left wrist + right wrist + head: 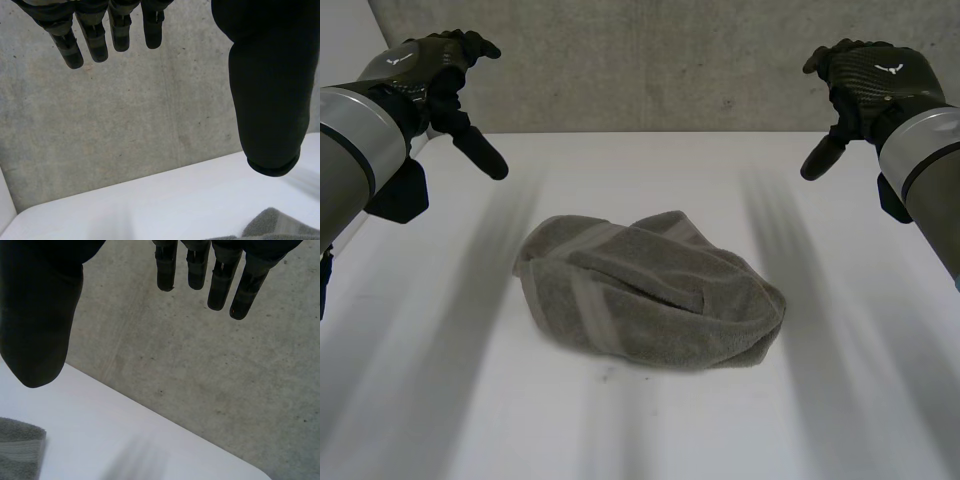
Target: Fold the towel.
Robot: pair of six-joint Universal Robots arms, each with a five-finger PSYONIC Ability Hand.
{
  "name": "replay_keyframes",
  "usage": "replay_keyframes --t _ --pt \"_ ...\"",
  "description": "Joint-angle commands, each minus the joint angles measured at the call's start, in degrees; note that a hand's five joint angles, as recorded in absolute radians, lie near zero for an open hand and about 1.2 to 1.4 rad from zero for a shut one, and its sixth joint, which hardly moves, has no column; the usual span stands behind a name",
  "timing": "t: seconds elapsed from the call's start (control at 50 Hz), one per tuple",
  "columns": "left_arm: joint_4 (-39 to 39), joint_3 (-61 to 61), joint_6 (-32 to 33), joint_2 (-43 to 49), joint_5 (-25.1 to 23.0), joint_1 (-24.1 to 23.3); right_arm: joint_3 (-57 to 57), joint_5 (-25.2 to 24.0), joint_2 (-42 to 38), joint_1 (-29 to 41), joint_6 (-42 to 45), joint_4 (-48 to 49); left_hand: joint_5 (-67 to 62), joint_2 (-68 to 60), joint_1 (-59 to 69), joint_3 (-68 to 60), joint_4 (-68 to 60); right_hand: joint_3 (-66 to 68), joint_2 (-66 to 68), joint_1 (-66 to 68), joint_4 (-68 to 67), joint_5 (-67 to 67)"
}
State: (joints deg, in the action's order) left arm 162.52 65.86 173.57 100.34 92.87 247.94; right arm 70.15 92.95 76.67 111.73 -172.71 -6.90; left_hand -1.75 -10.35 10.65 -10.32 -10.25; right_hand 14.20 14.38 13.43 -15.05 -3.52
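**Both hands open above the counter, towel loose between them**

We see the fingers [95,42] of the black left hand [438,68] hanging straight and slightly spread in its wrist view. Its thick thumb [267,90] stands well apart from them. Nothing lies between thumb and fingers, so this hand is wide and holds nothing.

The fingers [220,287] of the black right hand [868,75] read the same way in the right wrist view. They are relaxed and nearly straight, the thumb [37,325] is off to one side, and nothing is grasped.

In the head view we find both hands raised above the far part of the white counter [840,400]. They are well apart from each other, each at the end of a grey arm.

The crumpled grey terry towel with paler woven stripes [650,290] lies in a loose heap near the middle of the counter. It sits between the two hands, nearer the camera than they are, and touches neither. In each wrist view we catch a corner of it on the counter just past the tip of that hand's thumb.

Behind the counter rises a rough grey concrete wall [650,60].
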Motion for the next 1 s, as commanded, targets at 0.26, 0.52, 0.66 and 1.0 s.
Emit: replay_keyframes --t 0.26,0.52,0.66,1.0 --pt "0.3 0.8 1.5 -0.8 -0.1 -0.3 0.1 -0.5 -0.1 -1.3 0.4 0.0 0.9 -0.5 0.2 -0.6 -0.6 -4.2 -4.4 -3.4 5.0 3.5" --pt "1.1 13.2 2.0 -0.8 -0.4 -1.6 -3.3 -19.0 -6.8 1.3 10.4 -2.8 -0.7 -2.1 1.8 -2.1 -2.1 -4.2 -4.4 -3.4 5.0 3.5" --pt "8.3 24.0 2.1 0.4 -0.5 -0.9 -13.3 -24.0 -19.0 8.1 16.9 -8.7 -1.8 -3.2 2.9 -3.3 -3.3 -4.2 -4.4 -3.4 5.0 3.5" --pt "23.8 29.7 4.1 14.0 -0.5 -1.6 -27.9 -21.0 -39.0 15.3 19.3 -12.6 -7.9 -9.3 9.0 -9.3 -9.4 6.8 6.6 7.6 -6.0 -7.5"
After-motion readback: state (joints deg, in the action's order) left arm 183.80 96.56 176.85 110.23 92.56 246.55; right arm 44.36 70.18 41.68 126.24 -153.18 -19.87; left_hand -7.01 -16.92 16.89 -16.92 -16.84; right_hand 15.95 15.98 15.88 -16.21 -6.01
